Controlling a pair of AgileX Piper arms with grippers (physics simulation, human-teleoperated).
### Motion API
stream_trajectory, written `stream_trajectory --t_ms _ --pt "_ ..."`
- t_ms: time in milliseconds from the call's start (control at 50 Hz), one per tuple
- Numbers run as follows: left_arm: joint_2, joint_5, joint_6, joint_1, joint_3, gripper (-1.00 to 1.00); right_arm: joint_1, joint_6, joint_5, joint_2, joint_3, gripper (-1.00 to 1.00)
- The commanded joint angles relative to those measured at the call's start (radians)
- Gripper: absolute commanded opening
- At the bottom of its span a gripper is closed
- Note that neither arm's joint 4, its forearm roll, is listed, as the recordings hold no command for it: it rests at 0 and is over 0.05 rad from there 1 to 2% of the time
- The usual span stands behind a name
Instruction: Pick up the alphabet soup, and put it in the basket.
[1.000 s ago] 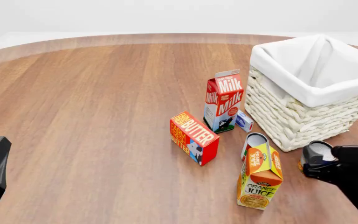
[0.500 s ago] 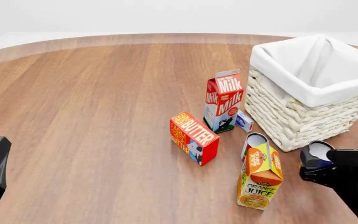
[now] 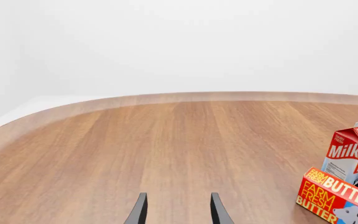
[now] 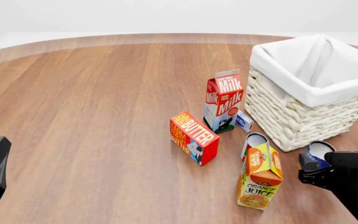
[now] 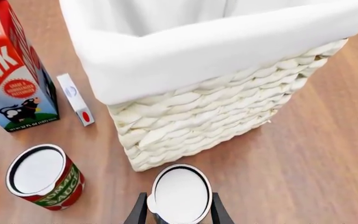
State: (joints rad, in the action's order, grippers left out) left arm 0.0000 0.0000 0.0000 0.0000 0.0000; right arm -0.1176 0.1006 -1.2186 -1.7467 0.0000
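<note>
cream woven basket (image 4: pixel 303 116), seemingly blue-sided soup can (image 4: pixel 316 156)

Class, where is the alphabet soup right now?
Front view, lower right: the alphabet soup sits between the right tool's fingers, just in front of the basket.

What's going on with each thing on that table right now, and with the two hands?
Soup can: upright, between right hand's fingers.
Basket: upright, nothing visible inside.
Milk: standing.
Butter: lying down.
Juice: standing.
Red can: upright.
Left hand: open, holding nothing.
Right hand: around soup can.
</note>
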Motion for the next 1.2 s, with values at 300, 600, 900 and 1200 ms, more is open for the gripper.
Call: stream_trajectory --t_ms 300,600,900,1200 --pt "0.000 0.000 0.000 0.000 0.000 1.00 -0.010 0.007 -0.001 -0.036 0.000 1.00" --pt "0.000 0.000 0.000 0.000 0.000 1.00 -0.014 0.011 -0.001 -0.049 0.000 1.00" --pt "0.000 0.000 0.000 0.000 0.000 1.00 -0.009 0.025 -0.001 -0.030 0.000 -1.00" --pt "0.000 0.000 0.000 0.000 0.000 1.00 -0.027 0.045 -0.001 0.015 0.000 -1.00"
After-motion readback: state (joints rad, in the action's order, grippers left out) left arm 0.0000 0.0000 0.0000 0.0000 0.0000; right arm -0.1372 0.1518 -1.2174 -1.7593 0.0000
